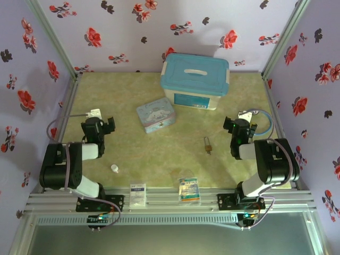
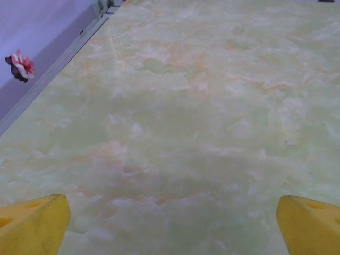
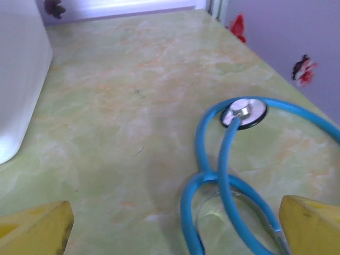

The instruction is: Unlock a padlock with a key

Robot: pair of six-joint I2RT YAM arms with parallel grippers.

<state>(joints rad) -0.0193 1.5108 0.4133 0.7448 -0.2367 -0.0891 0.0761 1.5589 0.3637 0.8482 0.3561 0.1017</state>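
The tiny brass padlock [image 1: 207,146] lies on the green marble table [image 1: 159,154], right of centre. A thin dark piece sticks out of its far end; I cannot tell whether that is the shackle or the key. My right gripper [image 1: 240,124] rests to the right of the padlock, well apart from it. In the right wrist view this gripper [image 3: 172,236] is open, its yellow fingertips [image 3: 34,228] wide apart over a blue stethoscope [image 3: 223,175]. At the table's left side my left gripper [image 1: 104,123] [image 2: 170,236] is open over bare table, fingertips [image 2: 32,223] far apart.
A light-blue cartoon tin [image 1: 155,116] lies at centre, with a white box with a blue lid [image 1: 195,79] behind it. A small white cap [image 1: 114,168] sits near the left arm. Two packets [image 1: 137,194] [image 1: 188,189] lie at the front edge. The stethoscope [image 1: 264,121] curls by the right wall.
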